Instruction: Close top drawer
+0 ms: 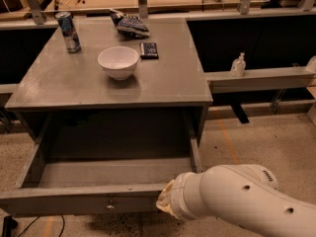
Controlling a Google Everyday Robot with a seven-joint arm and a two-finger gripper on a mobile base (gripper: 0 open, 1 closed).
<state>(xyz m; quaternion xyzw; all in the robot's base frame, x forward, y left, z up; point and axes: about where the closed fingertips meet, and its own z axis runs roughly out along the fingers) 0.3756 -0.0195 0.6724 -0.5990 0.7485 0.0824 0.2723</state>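
The claw (166, 204), its opening impossible to tell, meets the open top drawer (69, 200) front right of centre; push straight under the desk (168, 80).

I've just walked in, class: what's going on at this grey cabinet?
A white robot arm reaches in from the lower right, its gripper at the front of the top drawer, right of the knob. The drawer stands wide open and looks empty. A white bowl, a can and a bag sit on the cabinet top.
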